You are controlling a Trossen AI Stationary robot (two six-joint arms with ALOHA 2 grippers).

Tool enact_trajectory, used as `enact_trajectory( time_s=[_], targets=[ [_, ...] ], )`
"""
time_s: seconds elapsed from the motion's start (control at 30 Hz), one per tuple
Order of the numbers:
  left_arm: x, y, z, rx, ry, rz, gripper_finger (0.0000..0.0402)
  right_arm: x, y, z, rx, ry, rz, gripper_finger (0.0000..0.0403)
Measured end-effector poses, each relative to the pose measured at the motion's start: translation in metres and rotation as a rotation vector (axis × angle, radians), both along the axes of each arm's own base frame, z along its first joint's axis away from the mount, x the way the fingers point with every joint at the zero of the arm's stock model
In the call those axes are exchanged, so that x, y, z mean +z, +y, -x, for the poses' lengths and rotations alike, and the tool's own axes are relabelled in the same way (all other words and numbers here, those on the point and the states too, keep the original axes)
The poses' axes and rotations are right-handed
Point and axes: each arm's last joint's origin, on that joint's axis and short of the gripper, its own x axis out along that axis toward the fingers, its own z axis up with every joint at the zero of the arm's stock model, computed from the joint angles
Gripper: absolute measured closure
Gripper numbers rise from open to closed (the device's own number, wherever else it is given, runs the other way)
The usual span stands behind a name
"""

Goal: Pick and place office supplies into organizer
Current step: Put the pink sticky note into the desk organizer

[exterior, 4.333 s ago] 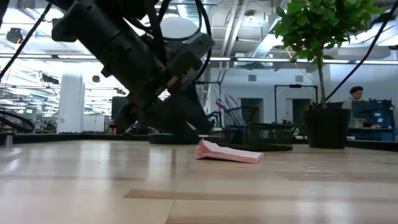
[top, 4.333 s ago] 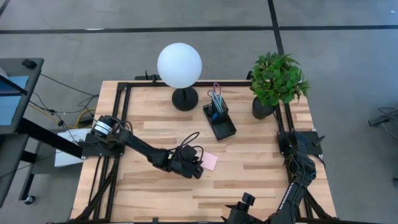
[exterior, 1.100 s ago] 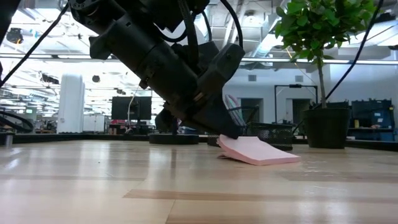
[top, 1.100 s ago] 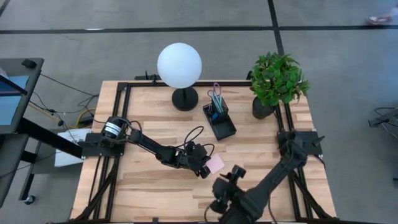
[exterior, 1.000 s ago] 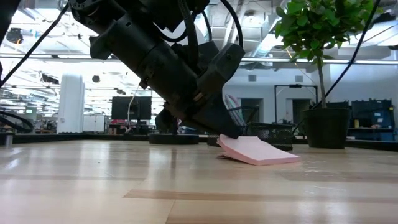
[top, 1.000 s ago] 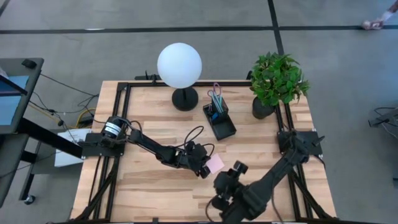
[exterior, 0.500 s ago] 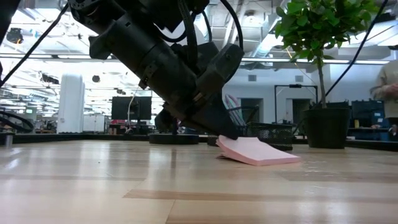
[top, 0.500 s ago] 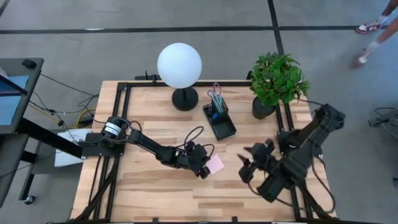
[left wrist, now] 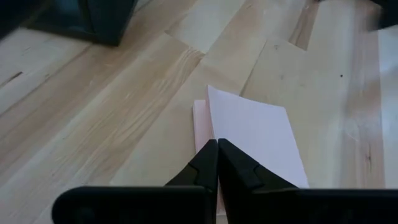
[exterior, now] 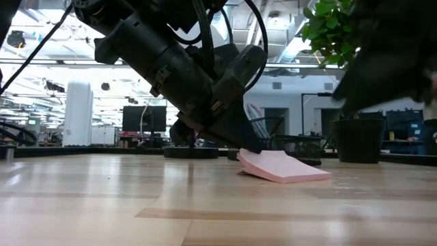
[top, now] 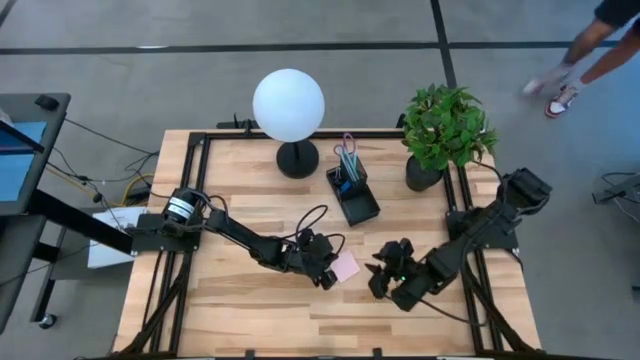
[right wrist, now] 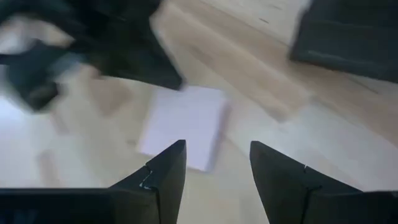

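A pink sticky-note pad (top: 346,265) lies on the wooden table in front of the black organizer (top: 352,190). Purple-handled scissors and pens (top: 347,155) stand in the organizer's cup. My left gripper (top: 330,272) is shut at the pad's left edge. In the low view the pad (exterior: 283,166) sits tilted, its left edge raised and its right edge on the table. My right gripper (top: 380,276) hangs open just right of the pad, fingers toward it, touching nothing. In the right wrist view the pad (right wrist: 183,124) lies ahead of the open fingers (right wrist: 216,149). My left gripper meets the pad's left edge (left wrist: 208,134) with its shut fingertips (left wrist: 217,149), slanting down from the table's left. The top sheets (left wrist: 249,134) stand a little above the lower ones beside the fingertips. Whether any sheet is pinched between the fingers cannot be told.
A lamp with a white globe (top: 289,104) on a black round base (top: 297,160) stands at the far edge. A potted plant (top: 447,125) stands at the far right. A person's legs (top: 585,55) pass on the floor beyond the table.
My right arm has swung up from the table's near edge, out toward the right, then back down and left toward the pad. It now stands close to the pad's right side. The left gripper and the pad have shifted a little, the gripper has shut, and the pad now sits tilted.
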Motion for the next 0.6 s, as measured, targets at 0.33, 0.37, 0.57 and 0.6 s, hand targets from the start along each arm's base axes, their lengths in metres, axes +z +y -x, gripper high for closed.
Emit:
enact_trajectory(
  time_s=[0.33,0.37,0.57,0.6],
  targets=[
    [0.0,0.0,0.0,-0.002,0.003,-0.001,0.0401,-0.011,-0.007,-0.032,0.18,0.035,-0.026,0.0225],
    [0.0,0.0,0.0,-0.003,0.003,-0.001,0.0401,-0.01,-0.007,-0.035,0.21,0.028,-0.029,0.0225],
    [-0.001,-0.001,0.001,-0.008,0.008,0.0,0.0401,-0.007,-0.014,-0.044,0.221,-0.007,-0.034,0.0223],
    [-0.001,-0.001,0.001,-0.011,0.009,0.003,0.0401,-0.007,-0.015,-0.045,0.217,-0.007,-0.033,0.0223]
  ],
)
